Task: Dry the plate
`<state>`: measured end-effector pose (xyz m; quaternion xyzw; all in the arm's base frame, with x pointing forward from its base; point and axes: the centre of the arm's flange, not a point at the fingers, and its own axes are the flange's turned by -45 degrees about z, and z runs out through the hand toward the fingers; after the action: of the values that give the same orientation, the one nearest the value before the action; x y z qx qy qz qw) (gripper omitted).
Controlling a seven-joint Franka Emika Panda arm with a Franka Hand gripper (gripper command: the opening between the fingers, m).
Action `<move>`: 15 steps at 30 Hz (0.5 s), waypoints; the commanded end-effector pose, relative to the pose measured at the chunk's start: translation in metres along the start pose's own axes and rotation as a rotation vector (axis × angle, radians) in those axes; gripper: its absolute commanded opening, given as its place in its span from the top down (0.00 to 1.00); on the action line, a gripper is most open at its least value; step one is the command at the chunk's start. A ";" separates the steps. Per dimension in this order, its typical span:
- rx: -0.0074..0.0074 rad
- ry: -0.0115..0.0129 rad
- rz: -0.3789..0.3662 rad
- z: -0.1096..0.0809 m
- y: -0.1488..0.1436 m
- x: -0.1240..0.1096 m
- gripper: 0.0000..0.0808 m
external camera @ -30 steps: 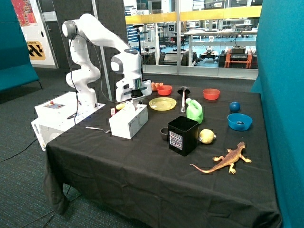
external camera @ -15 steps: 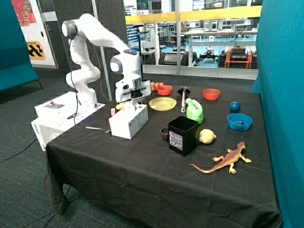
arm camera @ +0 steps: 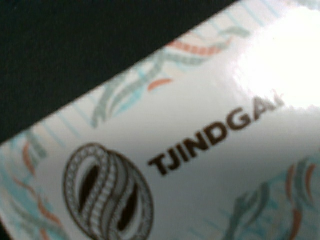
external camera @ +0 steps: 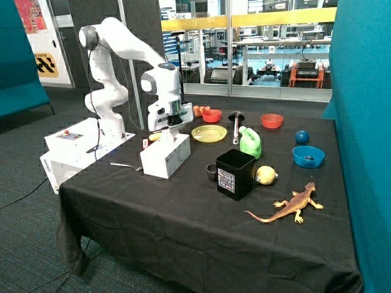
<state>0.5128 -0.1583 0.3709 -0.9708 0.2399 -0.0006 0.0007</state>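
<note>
Toy lizard: nearest thing, lying on the table near its front corner.
Black box: just behind the lizard, with a lemon beside it at its 3 o'clock.
Tissue box: white, printed top fills the wrist view; a tissue sticks up from it.
Gripper: directly over the tissue box, very close; I cannot tell how it is set.
Plate: pale yellow, flat on the table at the tissue box's 1 o'clock, apart from the gripper, not yet wiped.
Green jug: just beside the plate, at its 4 o'clock.
Red bowls: behind the plate.
Risk: a pinch set too low could catch the cardboard and drag the light box; a shallow one could tear the tissue or miss it.
Risk: swinging to the plate could clip the jug.
</note>
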 end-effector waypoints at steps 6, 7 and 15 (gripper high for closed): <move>-0.0016 -0.0009 -0.028 -0.005 -0.007 0.001 1.00; -0.0016 -0.0009 -0.036 -0.006 -0.008 0.001 1.00; -0.0016 -0.0009 -0.070 -0.024 -0.017 -0.001 1.00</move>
<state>0.5150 -0.1502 0.3785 -0.9752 0.2213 -0.0074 0.0010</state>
